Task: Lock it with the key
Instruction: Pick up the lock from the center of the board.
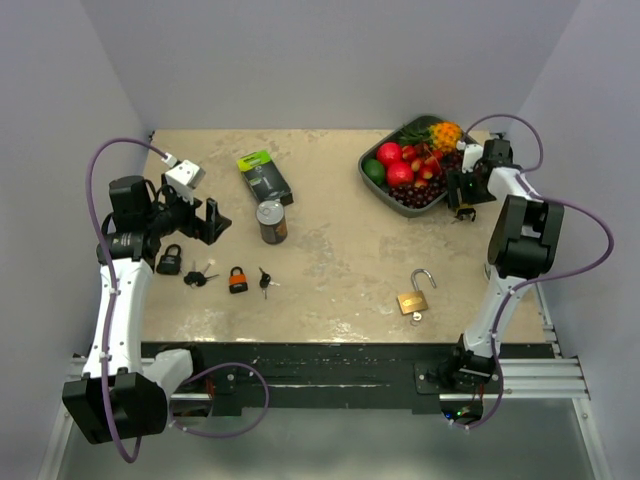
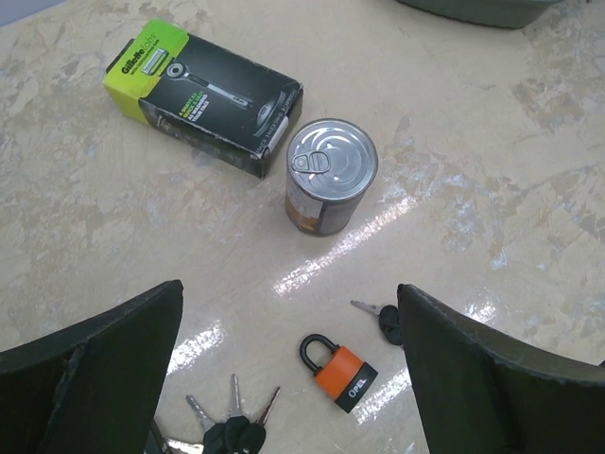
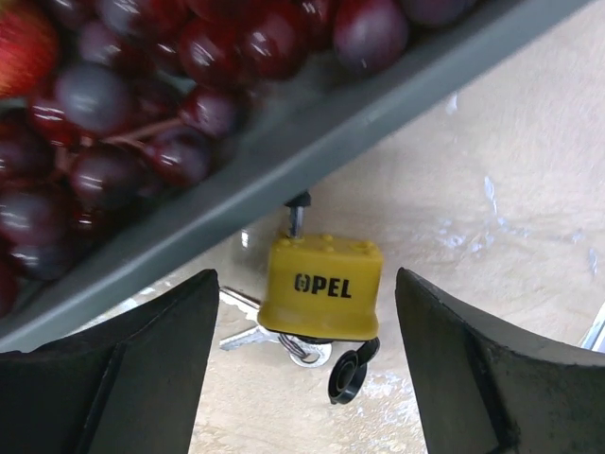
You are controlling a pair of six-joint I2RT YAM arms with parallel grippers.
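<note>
My right gripper [image 3: 304,284] is released, fingers spread to either side of the yellow rubber-cased padlock marked OPEL [image 3: 323,288], with a gap on both sides. The padlock lies flat between my fingertips, lettered face up. Its long axis runs along my reach, with the steel shackle [image 3: 298,216] pointing away from me and the keyhole end towards my wrist. A bunch of silver keys with a black head [image 3: 284,342] sticks out from under that near end. Straight ahead, the shackle tip meets the grey plastic tray rim [image 3: 312,156], which crosses my path at a slant, and dark red grapes [image 3: 142,95] are heaped behind it. My left gripper [image 2: 290,291] is well apart, released and wide. An orange padlock with a black shackle [image 2: 340,371] lies on the table well below its fingers, a black-headed key [image 2: 386,320] towards the right finger and a key bunch [image 2: 234,430] nearer the left. Beyond the fingertips stand a silver tin can [image 2: 329,184] and a black-and-green razor box [image 2: 203,95].
</note>
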